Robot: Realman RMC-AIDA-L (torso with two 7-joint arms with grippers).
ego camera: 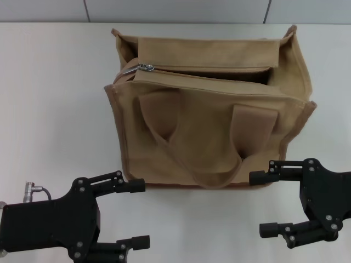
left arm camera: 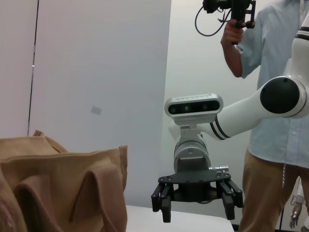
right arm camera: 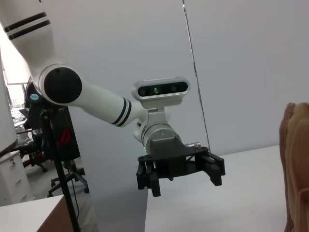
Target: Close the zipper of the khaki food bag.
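The khaki food bag [ego camera: 211, 129] stands upright in the middle of the white table, a brown loop handle hanging down the near side. Its zipper [ego camera: 219, 75] is open along the top, showing a dark gap. The silver pull tab [ego camera: 143, 67] lies at the bag's left end. My left gripper [ego camera: 139, 213] is open and empty in front of the bag's near left corner. My right gripper [ego camera: 261, 204] is open and empty by the near right corner. The left wrist view shows the bag [left arm camera: 63, 183] and the right gripper [left arm camera: 197, 205]. The right wrist view shows the left gripper [right arm camera: 181, 180].
The white table [ego camera: 55, 109] stretches to both sides of the bag, and a pale wall runs behind it. A person [left arm camera: 275, 111] holding a camera stands beyond the right arm. An office chair and stand [right arm camera: 53, 159] are off the table's left side.
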